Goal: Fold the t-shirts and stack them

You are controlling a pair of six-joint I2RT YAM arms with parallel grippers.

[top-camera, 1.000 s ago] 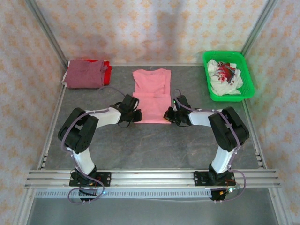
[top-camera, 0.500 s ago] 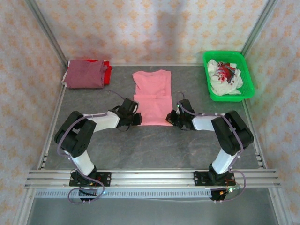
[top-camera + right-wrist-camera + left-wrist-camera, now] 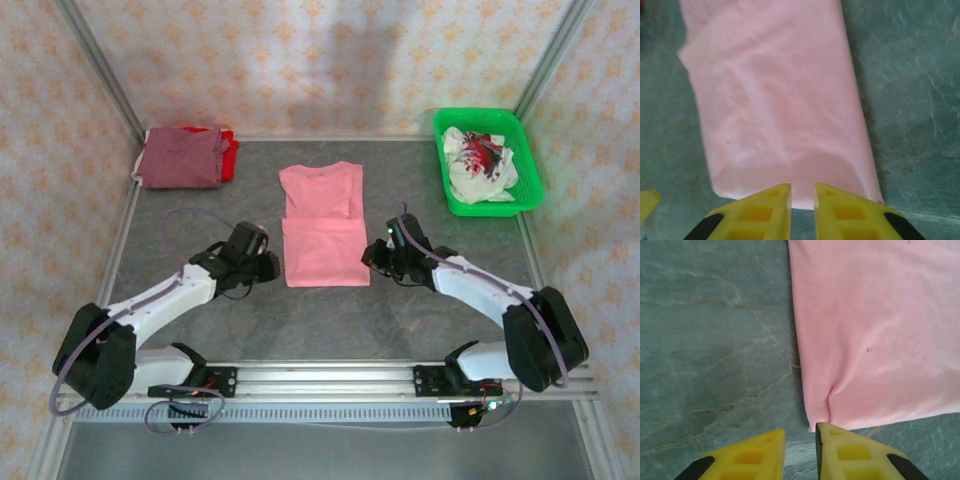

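Note:
A salmon-pink t-shirt point(image 3: 324, 228) lies flat in the middle of the table, with a crease across its width. My left gripper point(image 3: 273, 266) sits just off its near left corner. In the left wrist view the yellow fingers point(image 3: 855, 456) stand a little apart with bare table between them, and the shirt's corner point(image 3: 875, 340) lies just past the right tip. My right gripper point(image 3: 373, 258) is at the near right corner. Its jaws point(image 3: 802, 197) are narrowly open over the shirt's hem point(image 3: 780, 115). A folded maroon t-shirt point(image 3: 181, 158) lies on a red one point(image 3: 230, 154) at the back left.
A green basket point(image 3: 523, 158) at the back right holds crumpled white and red cloth point(image 3: 480, 163). Metal frame rails run along the table's sides and the near edge point(image 3: 320, 378). Patterned walls close in the back and sides.
Both grippers moved toward the near edge, and the pink shirt slid nearer with them. Both pairs of jaws, shut before, now stand slightly apart.

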